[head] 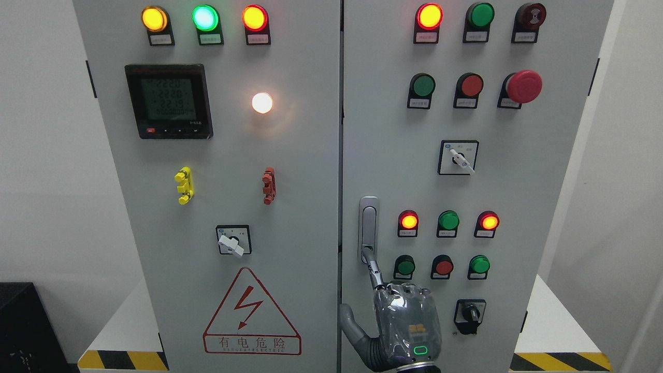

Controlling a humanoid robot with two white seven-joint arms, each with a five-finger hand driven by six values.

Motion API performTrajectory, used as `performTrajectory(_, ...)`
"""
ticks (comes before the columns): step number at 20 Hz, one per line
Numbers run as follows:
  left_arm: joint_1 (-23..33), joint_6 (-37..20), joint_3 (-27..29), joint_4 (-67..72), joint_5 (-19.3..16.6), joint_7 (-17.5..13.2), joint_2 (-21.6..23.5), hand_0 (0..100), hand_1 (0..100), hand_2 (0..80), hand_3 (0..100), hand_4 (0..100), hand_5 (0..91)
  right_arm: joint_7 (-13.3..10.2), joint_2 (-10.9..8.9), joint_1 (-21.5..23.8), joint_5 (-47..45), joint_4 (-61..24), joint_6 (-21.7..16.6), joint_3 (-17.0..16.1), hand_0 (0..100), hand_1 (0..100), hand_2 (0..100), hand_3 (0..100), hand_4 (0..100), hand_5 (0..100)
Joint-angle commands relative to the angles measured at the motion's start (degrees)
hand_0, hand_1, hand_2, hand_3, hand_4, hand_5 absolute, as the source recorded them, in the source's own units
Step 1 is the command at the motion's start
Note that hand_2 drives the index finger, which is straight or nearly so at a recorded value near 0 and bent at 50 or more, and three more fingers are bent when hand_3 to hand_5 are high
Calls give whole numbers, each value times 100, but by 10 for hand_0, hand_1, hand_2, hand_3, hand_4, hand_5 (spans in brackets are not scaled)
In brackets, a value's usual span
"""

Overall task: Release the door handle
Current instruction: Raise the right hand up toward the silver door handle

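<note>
The silver door handle [368,228] stands upright on the left edge of the cabinet's right door [518,290], which is closed. My right hand [386,280] comes up from the bottom edge just below the handle, its back toward me. Its index finger [374,269] is stretched up and its tip touches the handle's lower end. The thumb [352,326] sticks out to the left over the door seam. The other fingers are curled under the knuckles and hold nothing. My left arm is out of view.
The right door carries lit lamps, push buttons [444,267], a red emergency button [523,86] and rotary switches [470,313] close to the hand. The left door [311,248] has a meter, lamps and a warning triangle. Striped platform edges [124,360] flank the cabinet.
</note>
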Motion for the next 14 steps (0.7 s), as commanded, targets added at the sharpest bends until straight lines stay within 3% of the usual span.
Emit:
performTrajectory(1,0,1,-123,-114,0,3,0,0,0,23,90,13,0,4,2,-45,31,136,4,0,367,336,0,1000,926,975)
performTrajectory(14,0,1,-123,-114,0,3,0,0,0,21,92,13,0,4,2,-107,-4,224,4,-70,377,326,0,1000,925,973)
